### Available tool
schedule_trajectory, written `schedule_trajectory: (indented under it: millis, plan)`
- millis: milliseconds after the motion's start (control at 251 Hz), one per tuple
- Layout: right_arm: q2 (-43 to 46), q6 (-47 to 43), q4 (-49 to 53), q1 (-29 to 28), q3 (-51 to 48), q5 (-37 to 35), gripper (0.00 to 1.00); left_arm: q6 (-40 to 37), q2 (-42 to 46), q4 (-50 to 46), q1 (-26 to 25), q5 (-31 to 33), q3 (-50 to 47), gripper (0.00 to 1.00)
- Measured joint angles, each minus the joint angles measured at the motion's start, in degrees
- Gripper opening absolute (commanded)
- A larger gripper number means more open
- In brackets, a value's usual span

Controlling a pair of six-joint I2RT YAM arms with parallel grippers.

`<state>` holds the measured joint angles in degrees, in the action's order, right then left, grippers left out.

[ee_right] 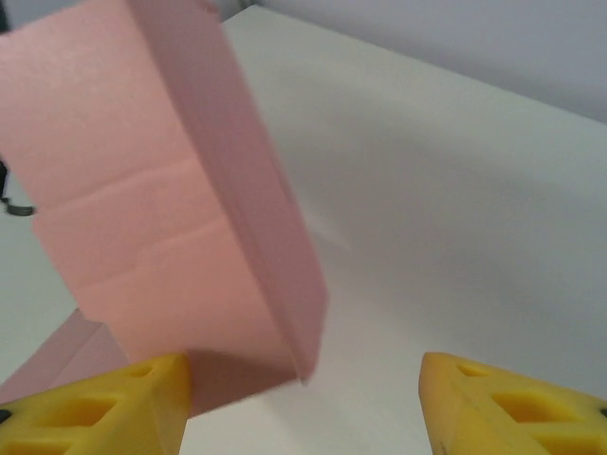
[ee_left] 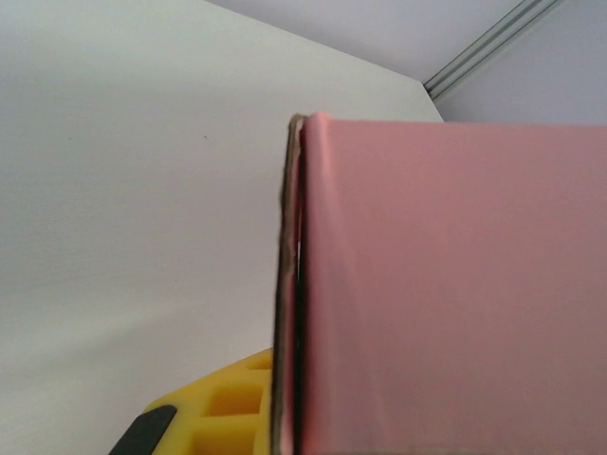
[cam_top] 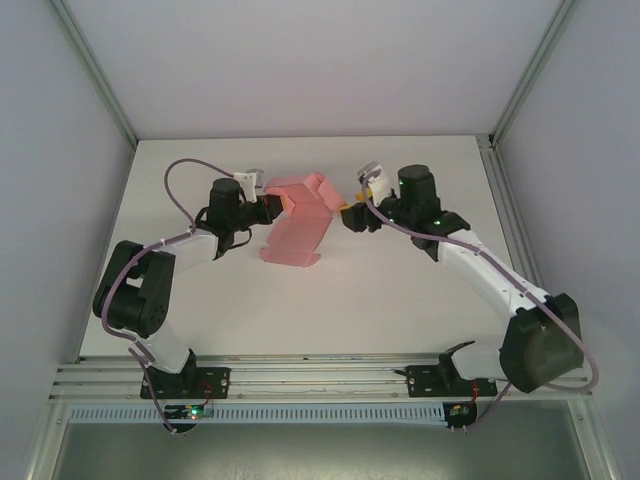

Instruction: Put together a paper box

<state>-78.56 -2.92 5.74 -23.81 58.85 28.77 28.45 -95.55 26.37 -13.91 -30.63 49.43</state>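
Note:
The pink paper box (cam_top: 300, 222) is a partly folded card on the white table (cam_top: 400, 290), its far end raised between both arms. My left gripper (cam_top: 274, 207) grips the card's left edge. In the left wrist view the card (ee_left: 446, 284) stands edge-on against one yellow finger (ee_left: 223, 408), with the other finger hidden behind it, so the gripper (ee_left: 289, 422) is shut on it. My right gripper (cam_top: 350, 216) is open just right of the card. In the right wrist view the card (ee_right: 161, 218) hangs by the left finger (ee_right: 114, 408), its corner between the wide-apart fingers (ee_right: 303, 389).
Aluminium frame rails (cam_top: 510, 85) and grey walls border the table at the back and sides. Bare white tabletop (ee_right: 455, 209) lies around and in front of the card.

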Motion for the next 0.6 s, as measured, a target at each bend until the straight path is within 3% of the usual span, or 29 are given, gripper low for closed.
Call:
schedule_trajectory:
  millis: [379,407,471,519,603]
  plan:
    - [-7.06,4.09,-2.64,-4.09,5.4,1.68,0.63,0.68,0.0,-0.74,-0.07,3.48,0.02,0.0]
    - [-7.43,4.52,-2.6,-4.13,5.51,1.18,0.68,0.7,0.0,-1.14,-0.07,4.22,0.02,0.0]
    - [-7.65,5.88,-2.32,-4.24,5.51,-0.81,0.93,0.83,0.13,-2.08,-0.31,6.19,0.02,0.0]
    - [-7.45,6.43,-2.21,-4.59,5.51,-4.07,0.98,1.14,0.35,-2.86,-0.68,8.35,0.0,0.0]
    - [-5.66,9.16,-2.54,-5.18,4.28,-10.97,0.98,2.03,1.09,-3.17,-1.11,12.0,-0.11,0.0]
